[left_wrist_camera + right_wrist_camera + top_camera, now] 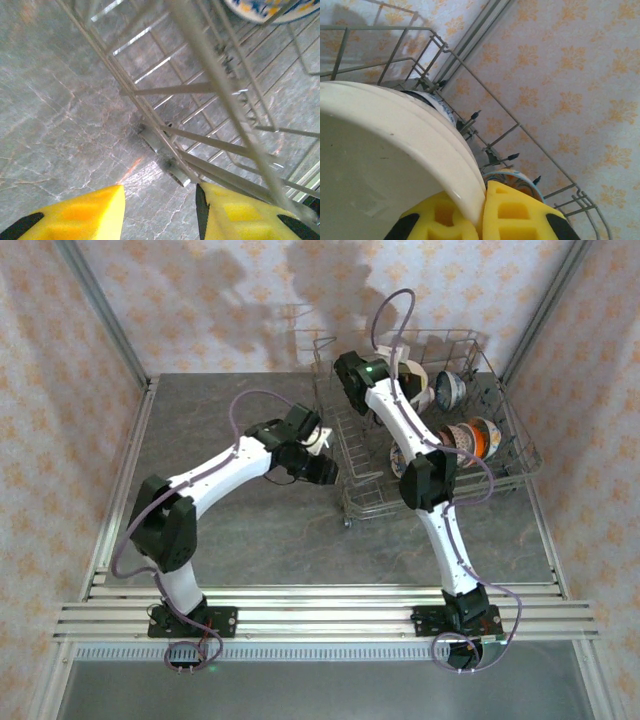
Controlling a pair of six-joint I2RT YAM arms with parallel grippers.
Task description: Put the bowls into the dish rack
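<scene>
At the upper right of the overhead view, the dish rack (370, 492) holds several bowls. The right gripper (481, 212) is clamped on the rim of a white bowl (395, 165) at the rack's far end, yellow fingers (512, 214) pinching the rim. A blue-and-white bowl (448, 390) stands just beside it, and an orange floral bowl (485, 437) sits lower right. At frame center, the left gripper (160, 212) hangs with jaws apart and empty over the grey table (240, 530), just beside the rack's left wall.

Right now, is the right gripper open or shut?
Shut. The right gripper clamps the white bowl by its rim, yellow pads pressed on either side.
</scene>
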